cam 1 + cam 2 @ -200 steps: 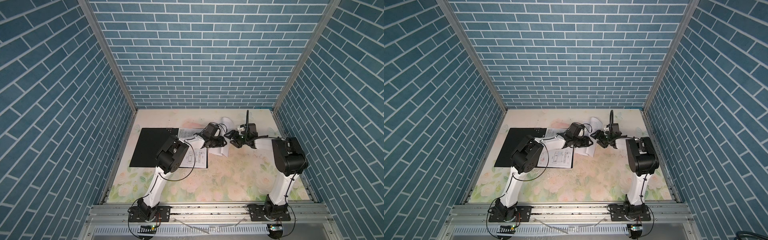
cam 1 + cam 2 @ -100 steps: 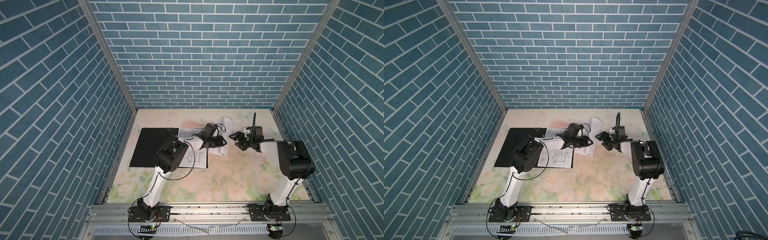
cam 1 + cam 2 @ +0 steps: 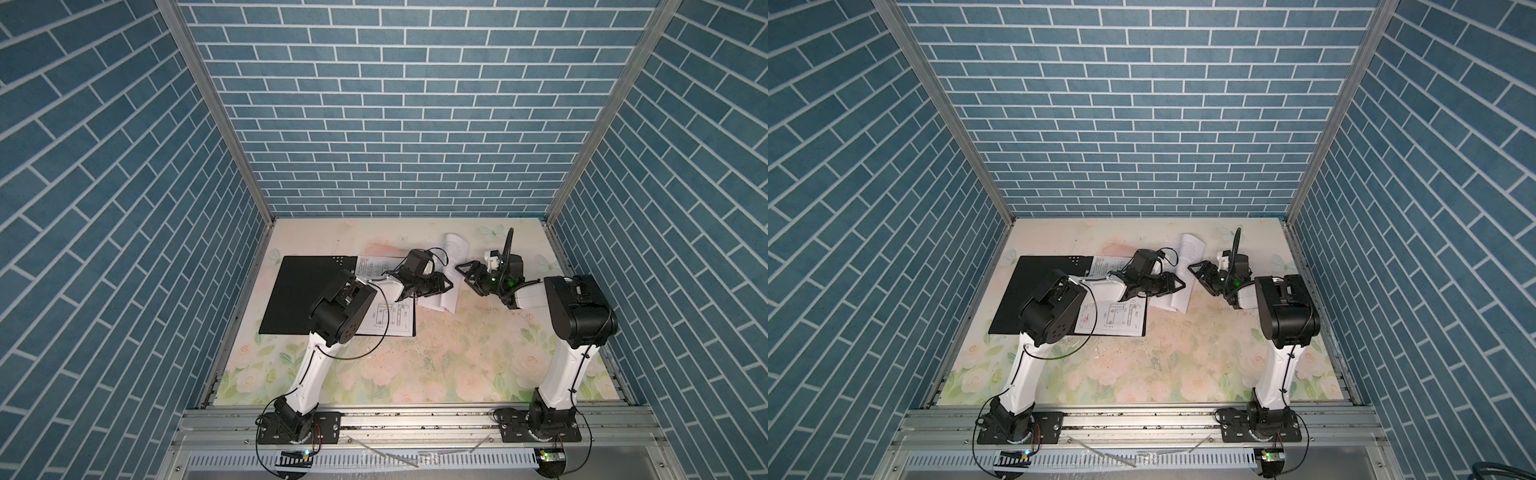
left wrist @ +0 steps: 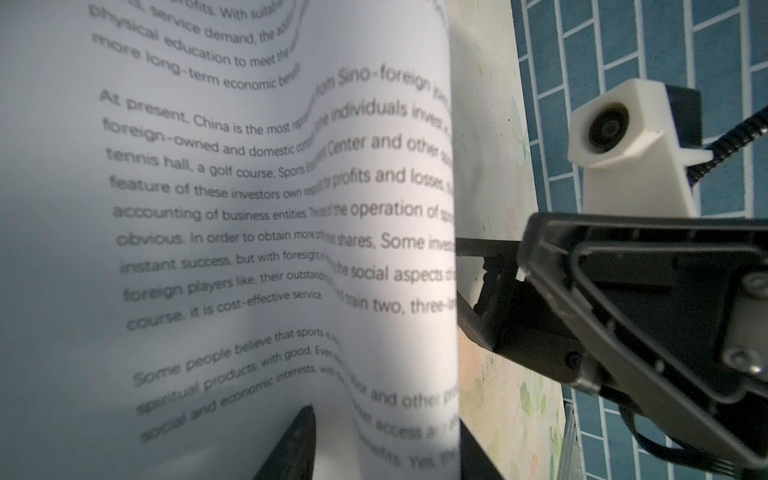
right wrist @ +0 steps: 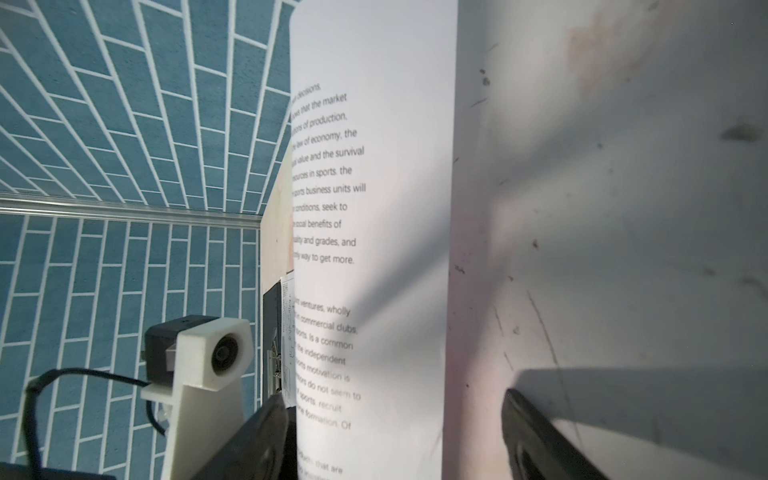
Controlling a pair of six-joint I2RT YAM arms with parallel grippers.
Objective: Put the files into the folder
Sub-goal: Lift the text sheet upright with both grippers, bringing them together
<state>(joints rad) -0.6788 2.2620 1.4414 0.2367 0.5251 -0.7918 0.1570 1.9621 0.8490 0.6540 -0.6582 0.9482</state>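
Note:
The folder (image 3: 303,297) lies open at the left in both top views, its black inside up. A file with line drawings (image 3: 392,320) rests on its right half. A second file, a text sheet (image 3: 453,251), stands curled up beside the folder. My left gripper (image 3: 444,286) is half closed around this sheet's lower part. In the left wrist view the buckled page (image 4: 249,208) runs between the fingers (image 4: 293,444). My right gripper (image 3: 464,271) hangs open just right of the sheet, not touching it. In the right wrist view the sheet's edge (image 5: 374,249) lies ahead of the wide jaws.
A floral mat (image 3: 415,365) covers the table. Blue brick walls (image 3: 374,124) close in three sides. Both arm bases (image 3: 297,424) stand on the front rail. The right arm's elbow (image 3: 579,309) sits near the right wall.
My right gripper has drawn back a little to the right, away from the text sheet. The left gripper and the sheet have stayed in place.

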